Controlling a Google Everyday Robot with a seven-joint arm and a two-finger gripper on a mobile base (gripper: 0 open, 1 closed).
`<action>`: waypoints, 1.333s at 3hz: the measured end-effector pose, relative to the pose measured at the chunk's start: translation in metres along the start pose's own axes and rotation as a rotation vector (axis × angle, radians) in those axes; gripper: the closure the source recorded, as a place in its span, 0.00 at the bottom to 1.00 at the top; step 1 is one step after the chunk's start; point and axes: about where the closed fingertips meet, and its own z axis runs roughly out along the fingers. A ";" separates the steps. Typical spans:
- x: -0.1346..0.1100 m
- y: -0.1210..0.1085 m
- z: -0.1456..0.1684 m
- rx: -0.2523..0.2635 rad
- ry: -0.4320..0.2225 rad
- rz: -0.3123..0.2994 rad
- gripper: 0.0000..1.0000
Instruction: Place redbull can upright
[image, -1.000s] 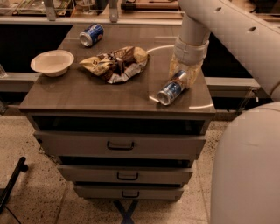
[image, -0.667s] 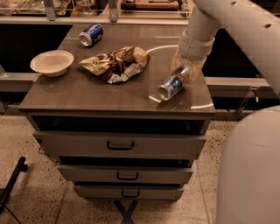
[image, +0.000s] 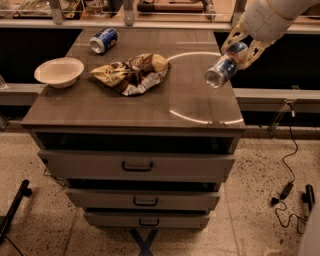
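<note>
The redbull can (image: 226, 65) is slim, silver and blue, and hangs tilted in the air over the right edge of the brown cabinet top (image: 150, 102), its silver end pointing down and to the left. My gripper (image: 242, 47) comes in from the upper right and is shut on the can's upper part, with a tan finger (image: 231, 38) on each side of it. The can touches nothing but the fingers.
A crumpled chip bag (image: 131, 73) lies in the middle of the top. A white bowl (image: 59, 72) sits at the left. A shorter dark-blue can (image: 103, 40) lies on its side at the back left. Drawers are below; a cable lies on the floor at right.
The redbull can lay on its side on the cabinet top under the gripper; now it is lifted off the surface and held tilted, higher and to the right.
</note>
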 end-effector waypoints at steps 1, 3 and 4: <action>0.005 0.001 -0.003 0.027 0.019 0.002 1.00; -0.011 0.005 -0.005 0.105 0.144 -0.287 1.00; -0.014 -0.020 -0.015 0.295 0.251 -0.474 1.00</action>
